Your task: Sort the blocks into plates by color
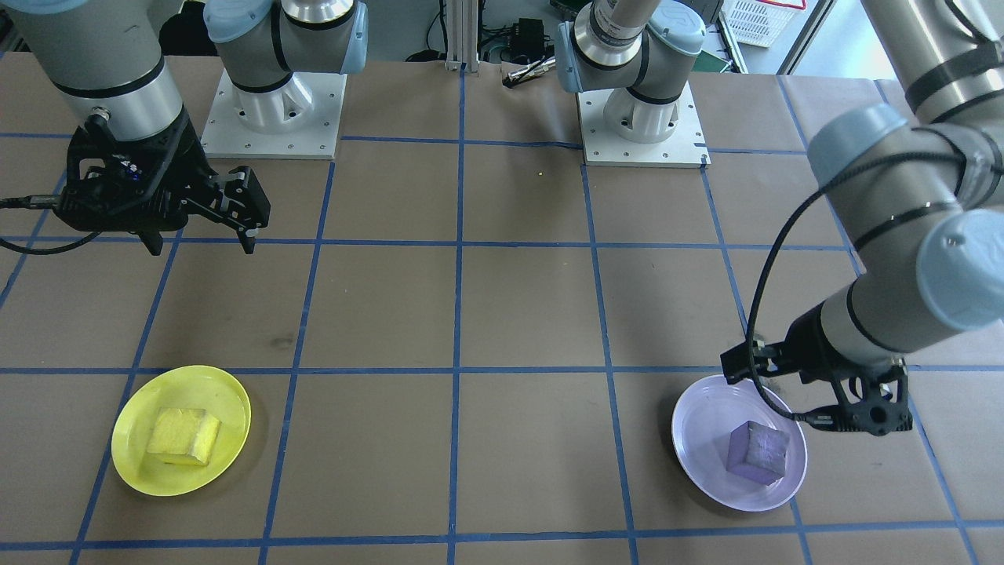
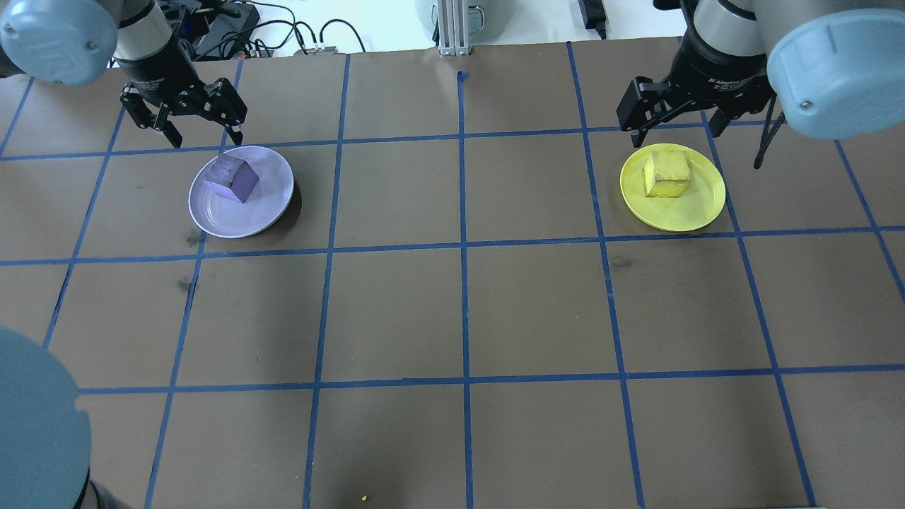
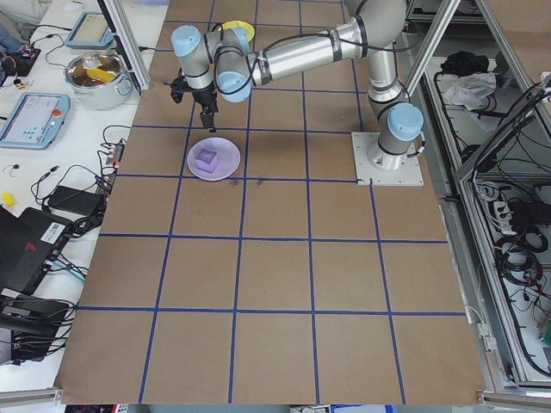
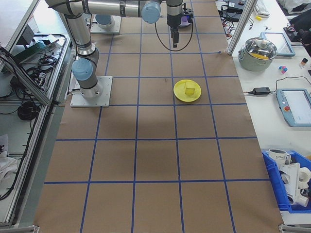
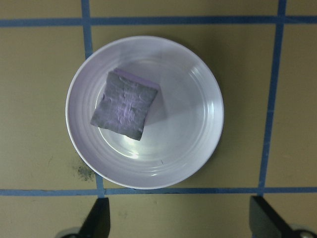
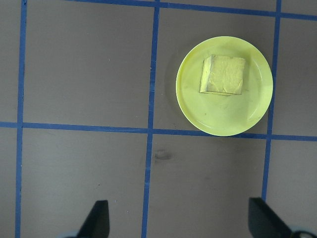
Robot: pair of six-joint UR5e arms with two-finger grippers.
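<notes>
Exterior front-facing: yellow block [image 1: 185,436] resting in yellow plate [image 1: 181,431], purple block [image 1: 757,453] in lavender plate [image 1: 738,442]. Left hand [image 1: 816,390] above lavender plate's rim; right hand [image 1: 202,245] raised, well apart from yellow plate.

Overhead exterior: both hands spread wide, holding nothing. Left hand just beyond lavender plate, right hand just beyond yellow plate, over brown table [image 2: 459,311] w/ blue tape grid.

Left wrist-mounted: purple block left of ctr in plate, fingertips [image 5: 99,218] clear of the rim.

Right wrist-mounted: yellow block inside plate, fingertips [image 6: 97,218] well apart from it.
</notes>
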